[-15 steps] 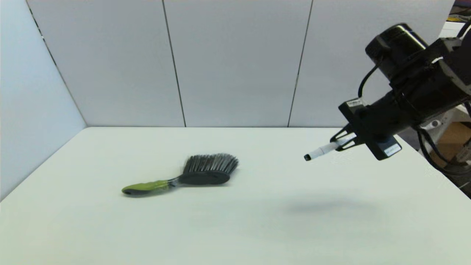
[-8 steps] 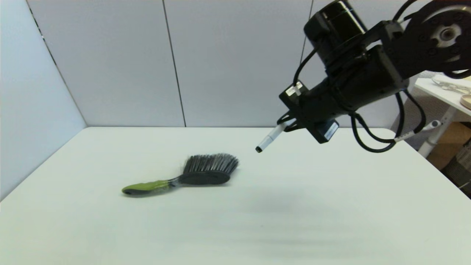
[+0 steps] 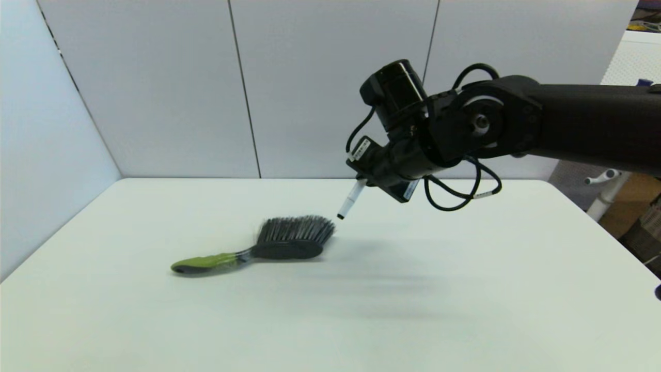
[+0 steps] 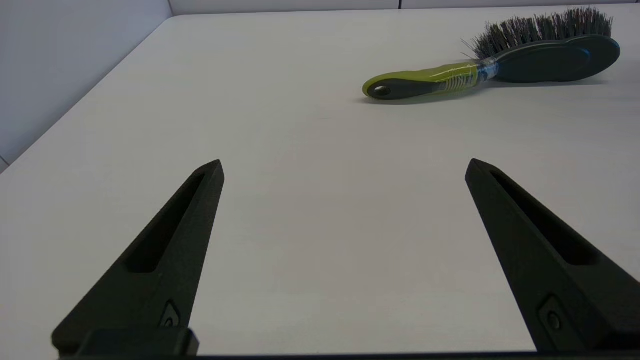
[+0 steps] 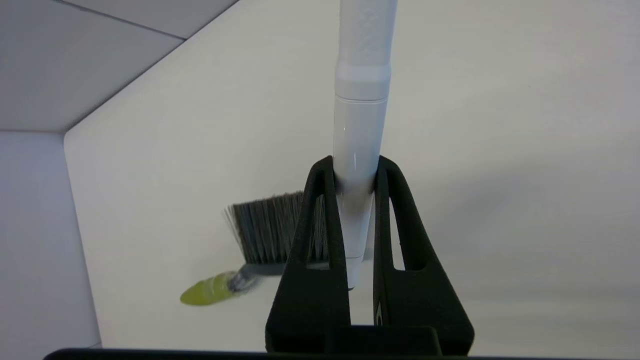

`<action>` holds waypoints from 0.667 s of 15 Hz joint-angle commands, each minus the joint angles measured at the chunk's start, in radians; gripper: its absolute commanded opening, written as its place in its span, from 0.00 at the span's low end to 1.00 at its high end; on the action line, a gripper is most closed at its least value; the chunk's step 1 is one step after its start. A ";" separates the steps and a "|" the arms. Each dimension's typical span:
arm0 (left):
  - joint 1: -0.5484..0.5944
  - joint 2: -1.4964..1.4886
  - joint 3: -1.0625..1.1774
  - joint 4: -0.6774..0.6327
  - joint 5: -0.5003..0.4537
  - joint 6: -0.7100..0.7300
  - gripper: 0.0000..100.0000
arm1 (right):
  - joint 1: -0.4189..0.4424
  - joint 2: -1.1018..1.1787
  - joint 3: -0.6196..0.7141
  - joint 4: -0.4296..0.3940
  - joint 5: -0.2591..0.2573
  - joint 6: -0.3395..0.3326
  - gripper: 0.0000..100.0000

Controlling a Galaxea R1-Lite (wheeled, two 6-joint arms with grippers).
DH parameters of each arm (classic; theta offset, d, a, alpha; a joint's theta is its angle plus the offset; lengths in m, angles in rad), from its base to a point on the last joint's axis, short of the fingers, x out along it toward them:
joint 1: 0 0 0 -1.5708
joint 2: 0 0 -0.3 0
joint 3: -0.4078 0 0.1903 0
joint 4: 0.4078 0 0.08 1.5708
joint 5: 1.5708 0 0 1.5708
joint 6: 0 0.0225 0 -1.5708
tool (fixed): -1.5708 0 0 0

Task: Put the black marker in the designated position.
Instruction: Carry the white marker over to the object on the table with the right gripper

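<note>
The black marker, a slim white pen with a small black tip, hangs in the air just right of the brush's bristles, tip pointing down and left. My right gripper is shut on its upper end; in the right wrist view the fingers clamp the white barrel. The plain off-white tabletop stretches below, bordered by grey wall panels with a dark seam. In the left wrist view, my left gripper is open and low over the near-left table.
A green-handled brush with dark bristles lies on the table left of centre, also seen as the brush in the left wrist view and the brush below the marker. The table's right edge drops off to other furniture.
My right arm has swung left and across the table with the marker held, from the right edge to just beside the brush's bristles. The marker now tilts more steeply downward. The brush has not moved.
</note>
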 commanded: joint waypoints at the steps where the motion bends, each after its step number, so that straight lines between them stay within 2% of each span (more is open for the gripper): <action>1: 0.001 0.001 0.000 0.000 0.000 0.001 1.00 | 0.001 0.076 -0.001 -0.086 -0.009 0.005 0.00; 2: 0.001 0.001 0.000 0.000 0.000 0.001 1.00 | 0.000 0.076 -0.001 -0.135 0.003 0.006 0.00; 3: 0.001 0.001 0.000 0.000 0.000 0.001 1.00 | -0.002 0.076 0.000 -0.189 0.045 0.006 0.00; 5: 0.001 0.001 0.000 0.000 0.000 0.001 1.00 | -0.013 0.069 -0.001 -0.235 0.158 0.008 0.00; 6: 0.001 0.001 0.000 0.000 0.000 0.001 1.00 | -0.017 0.073 0.000 -0.267 0.183 0.012 0.00; 10: 0.001 0.001 0.000 0.000 0.000 0.001 1.00 | -0.011 0.097 0.000 -0.422 0.198 0.149 0.00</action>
